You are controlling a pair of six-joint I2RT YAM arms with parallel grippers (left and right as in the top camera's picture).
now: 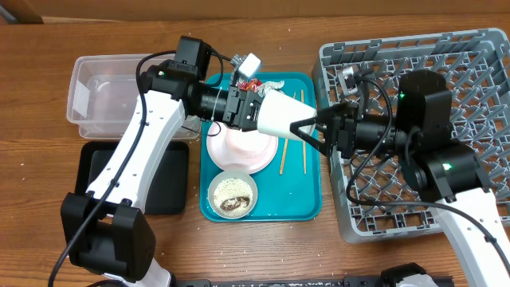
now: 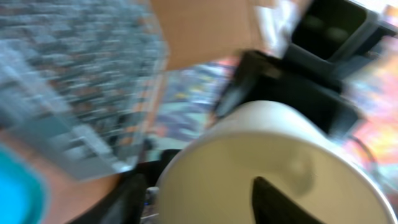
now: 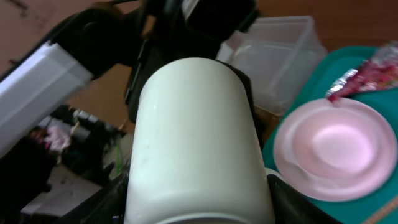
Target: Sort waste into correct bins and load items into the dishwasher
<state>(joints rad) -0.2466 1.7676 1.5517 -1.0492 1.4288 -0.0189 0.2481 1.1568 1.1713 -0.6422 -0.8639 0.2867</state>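
Note:
The small white cup [image 1: 277, 114] hangs sideways in the air above the teal tray [image 1: 307, 199], between my two grippers. My right gripper [image 1: 309, 133] is shut on its closed end; in the right wrist view the cup [image 3: 193, 143] fills the space between the fingers [image 3: 196, 214]. My left gripper [image 1: 249, 108] is open at the cup's mouth [image 2: 298, 155], with one finger inside the rim and one outside [image 2: 205, 202], and a small gap showing. The pink plate [image 1: 239, 151], the white bowl with food scraps [image 1: 232, 194], the chopsticks [image 1: 282, 155] and the red wrapper [image 1: 249, 86] are on the tray.
The grey dish rack [image 1: 470, 72] stands at the right under my right arm. The clear tub [image 1: 88, 88] is at the back left, with the black tray [image 1: 171, 179] in front of it. The plate [image 3: 336, 146] and tub [image 3: 273, 56] also show in the right wrist view.

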